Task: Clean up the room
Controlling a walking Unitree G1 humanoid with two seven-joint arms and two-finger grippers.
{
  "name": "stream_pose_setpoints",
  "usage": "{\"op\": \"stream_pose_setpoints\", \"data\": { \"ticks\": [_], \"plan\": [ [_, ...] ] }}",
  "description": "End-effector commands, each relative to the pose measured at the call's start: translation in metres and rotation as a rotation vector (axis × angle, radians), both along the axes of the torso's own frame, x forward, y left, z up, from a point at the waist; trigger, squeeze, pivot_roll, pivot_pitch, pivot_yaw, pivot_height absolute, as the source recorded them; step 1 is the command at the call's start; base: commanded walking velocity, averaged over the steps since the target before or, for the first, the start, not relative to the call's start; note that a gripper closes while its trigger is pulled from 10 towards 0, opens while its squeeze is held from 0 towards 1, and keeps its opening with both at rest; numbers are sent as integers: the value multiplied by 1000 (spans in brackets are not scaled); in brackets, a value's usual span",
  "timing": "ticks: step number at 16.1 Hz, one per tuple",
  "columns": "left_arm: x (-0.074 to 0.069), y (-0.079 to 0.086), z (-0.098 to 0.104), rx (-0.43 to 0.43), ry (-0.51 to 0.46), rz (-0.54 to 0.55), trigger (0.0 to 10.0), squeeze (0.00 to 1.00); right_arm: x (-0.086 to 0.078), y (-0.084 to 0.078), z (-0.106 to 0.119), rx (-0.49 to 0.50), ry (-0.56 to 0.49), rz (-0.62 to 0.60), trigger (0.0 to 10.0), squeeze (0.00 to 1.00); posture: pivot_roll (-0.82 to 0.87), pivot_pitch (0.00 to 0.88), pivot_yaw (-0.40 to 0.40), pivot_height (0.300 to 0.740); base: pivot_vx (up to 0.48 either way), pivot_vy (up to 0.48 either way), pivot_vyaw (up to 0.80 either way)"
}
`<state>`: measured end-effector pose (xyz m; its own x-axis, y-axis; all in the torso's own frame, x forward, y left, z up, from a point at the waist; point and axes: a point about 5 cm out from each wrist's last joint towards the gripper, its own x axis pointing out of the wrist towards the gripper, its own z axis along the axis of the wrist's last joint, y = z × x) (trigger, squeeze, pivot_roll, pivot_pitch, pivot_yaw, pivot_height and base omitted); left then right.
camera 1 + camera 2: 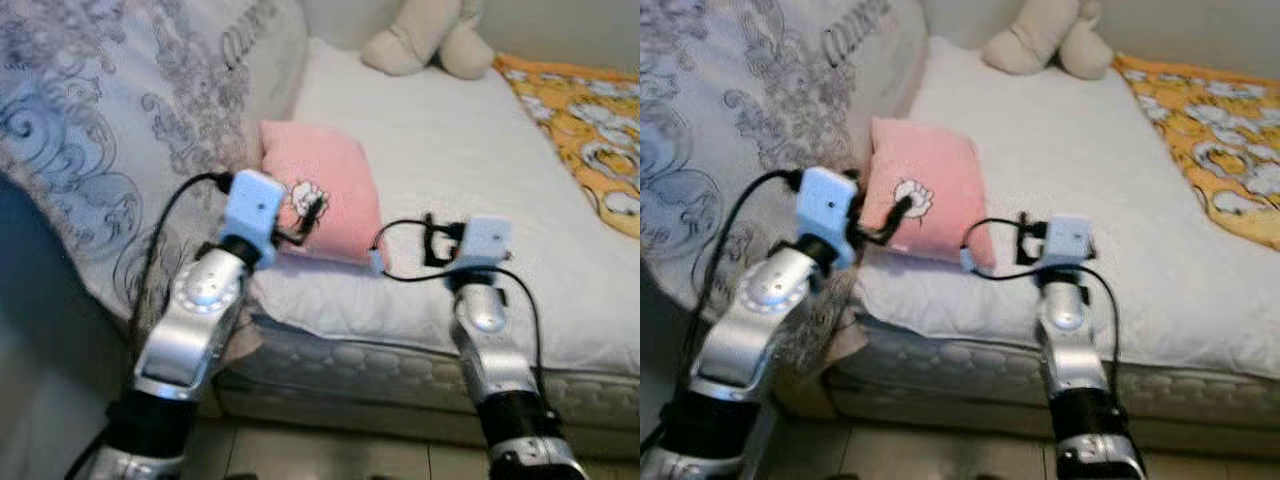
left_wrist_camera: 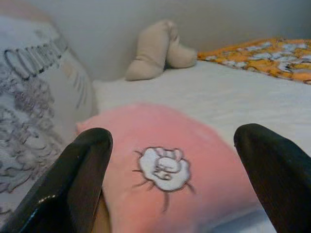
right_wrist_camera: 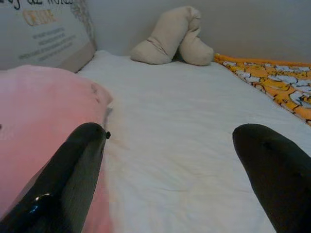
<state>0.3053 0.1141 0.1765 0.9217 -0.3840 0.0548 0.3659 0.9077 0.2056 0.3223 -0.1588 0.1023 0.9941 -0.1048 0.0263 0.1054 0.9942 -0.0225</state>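
The pink pillow (image 1: 322, 190), stitched with a small white flower, lies near the front edge of the bed (image 1: 470, 150), propped partly against a large grey patterned cushion (image 1: 130, 130) that stands at the bed's left end. Both arms reach toward the pink pillow. The left hand (image 2: 167, 179) has its two black fingers spread wide apart, in front of the pillow, without gripping it; from the head views its fingertips are right at the flower patch. The right hand (image 3: 175, 179) hovers over the white mattress just to the right of the pillow, fingers likewise spread and holding nothing, with the pillow's corner beside one finger. Beyond the pillow, at the far edge of the bed against the wall, a beige stuffed toy (image 1: 428, 38) slumps, and well to the right of the pillow an orange printed blanket (image 1: 585, 130) covers that side of the bed. As for tidying the room, little looks done so far: the pillow is still out of place near the edge and not yet grasped, and the toy and the blanket appear untouched. The likely step in hand is closing on the pillow, lifting it and setting it properly.
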Motion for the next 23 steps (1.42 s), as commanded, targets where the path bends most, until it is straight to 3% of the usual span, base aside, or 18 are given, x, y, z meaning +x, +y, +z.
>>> {"op": "stream_pose_setpoints", "data": {
  "ticks": [1,6,9,10,12,16,19,23],
  "plan": [
    [1,-7,3,2,-6,-20,10000,0,1,-6,4,-3,-17,-15,10000,0,70,18,-50,719,0,0,0],
    [0,-11,0,-6,-1,-2,10000,0,0,-3,2,-8,-18,-2,10000,0,71,8,-51,719,264,0,0],
    [5,6,-17,-122,139,226,10000,0,-4,-9,2,-3,-37,-18,10000,0,72,2,-48,719,424,91,0],
    [2,6,-24,-107,140,242,10000,0,-12,-12,-2,-5,-35,-16,10000,0,70,0,-50,719,368,311,0],
    [-2,-11,-28,-27,127,162,10000,0,-28,-17,-15,-22,-4,-14,10000,0,65,0,-49,719,182,157,0],
    [-1,-15,-28,-55,146,133,10000,0,-34,-14,-19,-8,4,-20,10000,0,51,0,-39,719,120,0,0],
    [-1,-20,-26,-22,123,112,10000,0,-32,-14,-18,-2,7,-24,10000,0,51,6,-36,719,480,0,0],
    [-1,-22,-20,-27,103,90,10000,0,-13,-35,-16,34,55,-96,10000,0,67,31,-28,719,480,0,0]
  ]
}}
